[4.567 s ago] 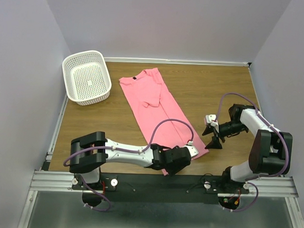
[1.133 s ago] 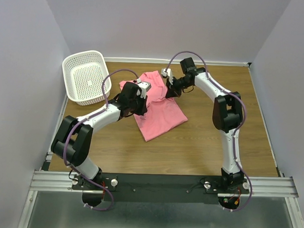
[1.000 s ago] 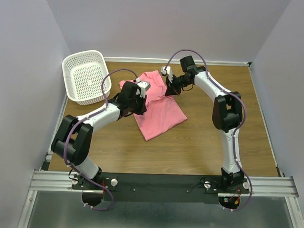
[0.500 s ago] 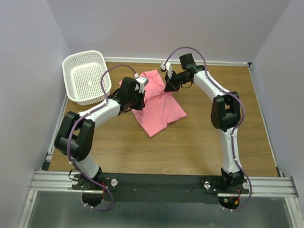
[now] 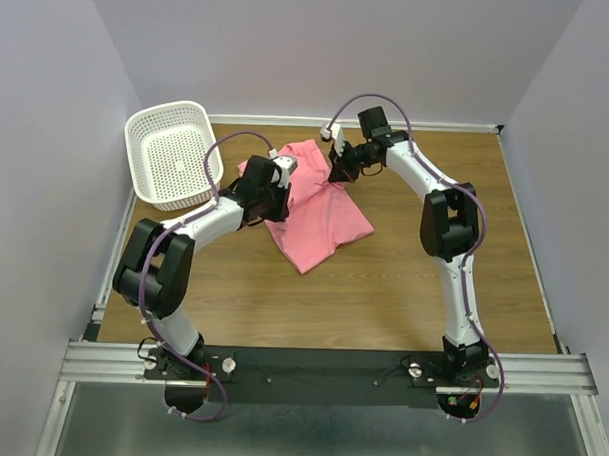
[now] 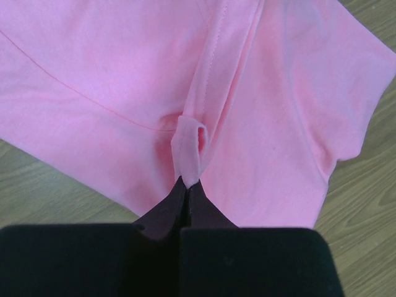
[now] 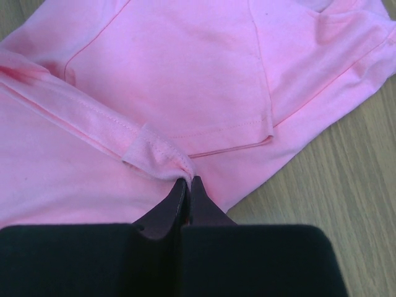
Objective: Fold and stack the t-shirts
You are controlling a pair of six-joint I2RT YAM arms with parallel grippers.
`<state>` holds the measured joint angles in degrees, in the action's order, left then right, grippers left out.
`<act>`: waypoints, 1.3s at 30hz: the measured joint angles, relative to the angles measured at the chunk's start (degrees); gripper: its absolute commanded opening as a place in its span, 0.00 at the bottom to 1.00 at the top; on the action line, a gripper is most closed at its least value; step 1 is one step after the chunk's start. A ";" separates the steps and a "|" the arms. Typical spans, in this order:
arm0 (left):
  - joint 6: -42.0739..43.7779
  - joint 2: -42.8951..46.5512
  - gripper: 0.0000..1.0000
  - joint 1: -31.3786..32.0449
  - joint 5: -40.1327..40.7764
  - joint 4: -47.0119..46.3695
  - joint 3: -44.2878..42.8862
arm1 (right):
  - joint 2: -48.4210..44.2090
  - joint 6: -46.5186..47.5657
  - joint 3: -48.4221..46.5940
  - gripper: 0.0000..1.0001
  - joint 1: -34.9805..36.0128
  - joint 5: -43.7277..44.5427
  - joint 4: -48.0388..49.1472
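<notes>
Pink and partly folded, the t-shirt (image 5: 320,217) lay on the wooden worktop (image 5: 403,281), its far part between our two tools. Our left tool (image 6: 187,187) was clamped on a raised seam fold right at its tips, cloth spreading ahead on both sides. Our right tool (image 7: 187,184) pinched a hem fold likewise. We saw the white basket (image 5: 177,159) off to the left tool's left, apart from the shirt.
</notes>
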<state>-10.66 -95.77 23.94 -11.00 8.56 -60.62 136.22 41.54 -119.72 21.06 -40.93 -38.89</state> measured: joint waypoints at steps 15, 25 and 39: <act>0.13 -1.97 0.00 -0.61 3.26 0.87 -0.87 | 0.13 -0.66 -0.48 0.05 0.00 0.22 0.24; -0.15 -3.17 0.49 -0.90 7.37 1.46 -4.00 | 0.66 -1.75 -1.42 0.40 0.13 1.46 0.31; -9.90 20.31 0.67 -1.20 16.59 -2.82 9.16 | -9.62 -21.84 15.72 0.59 -1.95 16.22 12.76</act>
<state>-20.56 -75.46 22.74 5.58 5.74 -51.46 126.61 19.70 -104.01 19.11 -24.71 -26.13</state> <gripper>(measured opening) 0.687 0.592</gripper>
